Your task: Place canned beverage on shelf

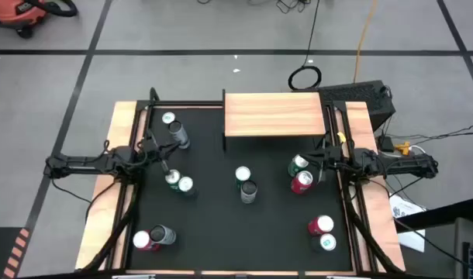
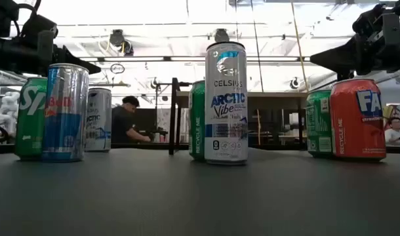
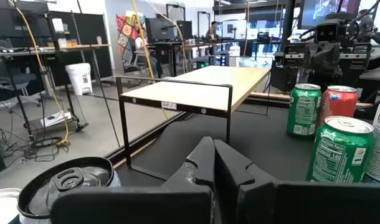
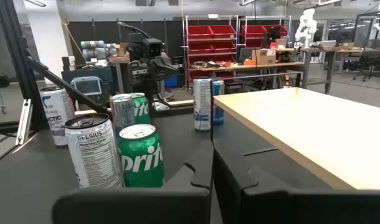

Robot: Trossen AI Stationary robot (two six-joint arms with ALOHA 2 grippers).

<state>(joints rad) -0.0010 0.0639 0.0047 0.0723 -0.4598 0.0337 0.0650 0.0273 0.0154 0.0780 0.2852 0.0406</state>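
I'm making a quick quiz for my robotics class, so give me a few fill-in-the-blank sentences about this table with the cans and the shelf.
1. The top of the shelf holds ____ cans.
2. The tall white can at the middle of the low view reads Celsius ____ Vibe.
3. The left hand has its fingers ____.
4. In the right wrist view, the green can nearest the right hand is a ____.

Missing words: no; Arctic; shut; Sprite
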